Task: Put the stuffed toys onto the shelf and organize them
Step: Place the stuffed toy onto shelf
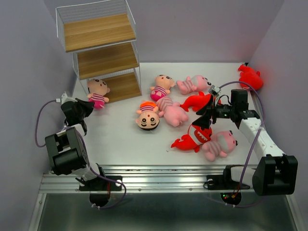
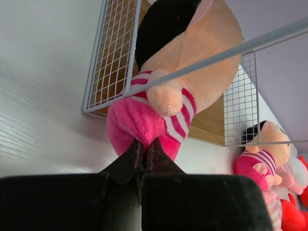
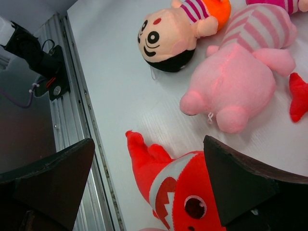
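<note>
Room: plain lilac-grey walls (image 1: 29, 57) close off the left, back and right.
Surface: matte white tabletop (image 1: 120, 144), with a ribbed aluminium rail (image 1: 159, 178) along its near edge, behind both grippers.
Shelf: 3-tier rack of light wooden boards in white wire (image 1: 101, 31), just beyond the left gripper; top 2 boards bare.
Left gripper (image 2: 144, 147): fingers pinched together on the magenta bottom of a black-haired doll in pink stripes (image 2: 192, 48), whose head lies at the lowest tier's wire frame.
Right gripper (image 3: 149, 144): jaws spread wide, hovering over a red plush shark with white teeth (image 3: 178, 187).
Other toys: 2 dolls, 2 sharks and 3 pink striped animals lie on the tabletop; most cluster left of and beyond the right gripper, well right of the left one.
</note>
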Robot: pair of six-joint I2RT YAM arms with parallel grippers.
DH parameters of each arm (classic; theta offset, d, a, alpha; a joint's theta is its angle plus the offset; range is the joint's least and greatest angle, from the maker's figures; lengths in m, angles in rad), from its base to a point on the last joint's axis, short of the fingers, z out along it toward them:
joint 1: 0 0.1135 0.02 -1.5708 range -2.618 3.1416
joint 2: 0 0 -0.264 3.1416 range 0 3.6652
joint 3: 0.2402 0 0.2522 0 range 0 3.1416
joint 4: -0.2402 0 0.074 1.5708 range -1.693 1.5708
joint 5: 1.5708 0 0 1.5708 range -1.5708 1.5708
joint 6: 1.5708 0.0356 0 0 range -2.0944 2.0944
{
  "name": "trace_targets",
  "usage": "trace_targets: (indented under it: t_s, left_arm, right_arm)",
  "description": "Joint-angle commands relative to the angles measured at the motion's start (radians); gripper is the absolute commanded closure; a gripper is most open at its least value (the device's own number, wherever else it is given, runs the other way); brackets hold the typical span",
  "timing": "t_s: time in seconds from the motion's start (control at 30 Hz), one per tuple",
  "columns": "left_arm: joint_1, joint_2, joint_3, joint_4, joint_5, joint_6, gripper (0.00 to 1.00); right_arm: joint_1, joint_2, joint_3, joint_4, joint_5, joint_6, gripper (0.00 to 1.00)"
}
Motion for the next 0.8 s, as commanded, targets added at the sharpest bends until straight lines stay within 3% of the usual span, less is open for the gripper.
trace_targets:
  t_s: [0.0, 0.47, 0.77]
  left_arm:
    - [-0.024, -0.028, 0.058, 0.050, -0.067, 0.013, 1.00]
    - [-0.179, -0.054, 0.096, -0.003, -0.462, 0.023, 1.00]
    - [-0.242, 0.001, 0.168, -0.072, -0.564, 0.071, 1.00]
  right_arm:
    - [-0.008, 0.000, 0.009, 0.028, -0.025, -0.017, 0.00]
    - [-0.008, -0.001, 0.011, 0.028, -0.023, -0.017, 0.00]
    - [-0.008, 0.002, 0.009, 0.026, -0.020, -0.018, 0.00]
